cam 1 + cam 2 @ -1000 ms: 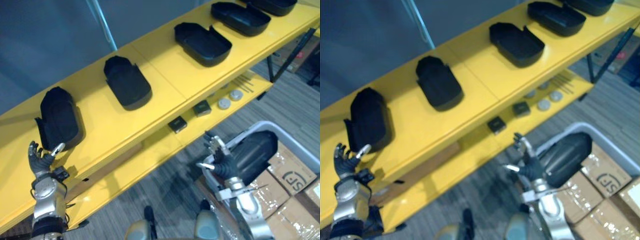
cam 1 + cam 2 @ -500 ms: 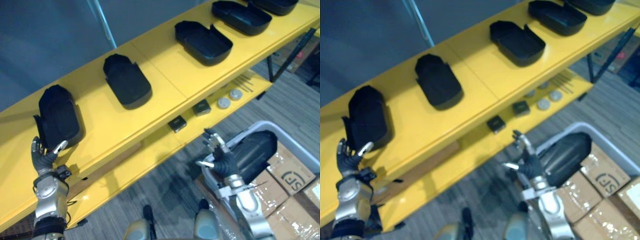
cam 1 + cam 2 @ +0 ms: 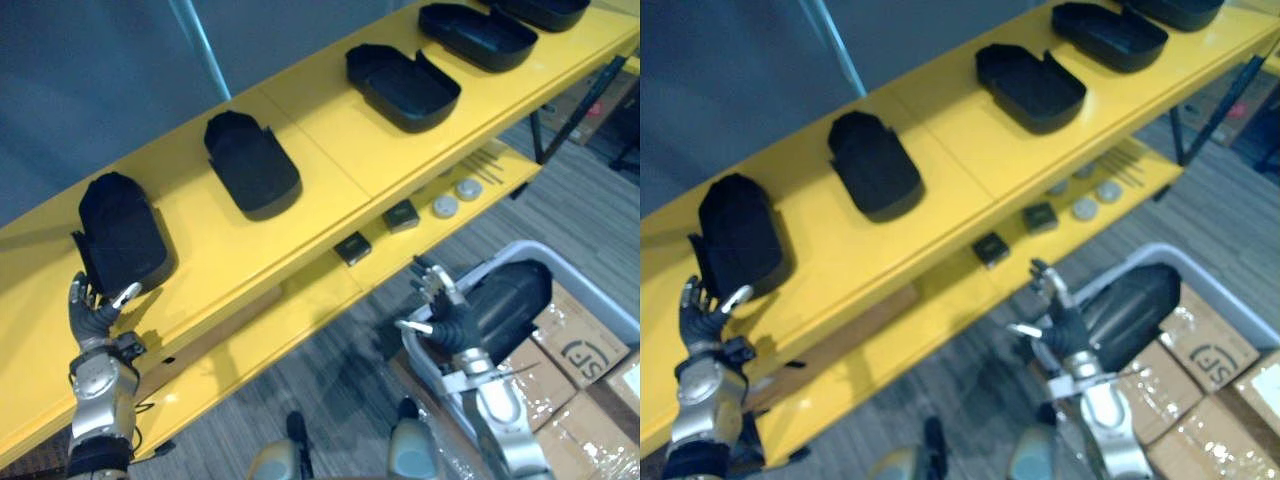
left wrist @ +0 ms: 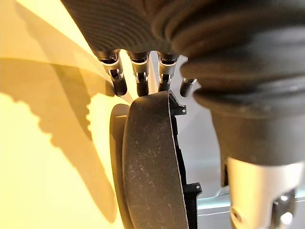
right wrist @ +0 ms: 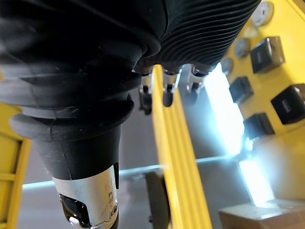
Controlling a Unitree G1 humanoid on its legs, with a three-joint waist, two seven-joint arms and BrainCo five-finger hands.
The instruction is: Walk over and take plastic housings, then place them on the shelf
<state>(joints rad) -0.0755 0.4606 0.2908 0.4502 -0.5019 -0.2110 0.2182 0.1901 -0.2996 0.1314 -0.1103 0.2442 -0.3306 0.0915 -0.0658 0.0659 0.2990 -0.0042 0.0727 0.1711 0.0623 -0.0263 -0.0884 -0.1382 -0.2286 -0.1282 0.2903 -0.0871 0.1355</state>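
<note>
- The yellow shelf runs slantwise across the head views, with an upper board and a lower board in front of it.
- Five black plastic housings lie in a row along the shelf's upper board, well apart from one another.
- The end housing at the shelf's left end lies hollow side up, by the front edge.
- Next along is a second housing, also hollow side up.
- Past it, towards the shelf's right end, a third housing and a fourth housing lie hollow side up.
- A fifth housing shows partly at the far right end.
- The left hand is raised at the shelf's front edge, open and gripping nothing.
- In the left wrist view its fingers are straight, with their tips at the near end of the end housing.
- The right hand hangs in front of the shelf's lower board, fingers spread wide and holding nothing.
- In the right wrist view its fingers are straight, with a yellow edge of the shelf just past them.
- A grey bin in front of the shelf's right part holds a sixth housing, just beside the right hand.
- Cardboard boxes sit in the bin.
- On the shelf's lower board lie several small black blocks and several round discs.
</note>
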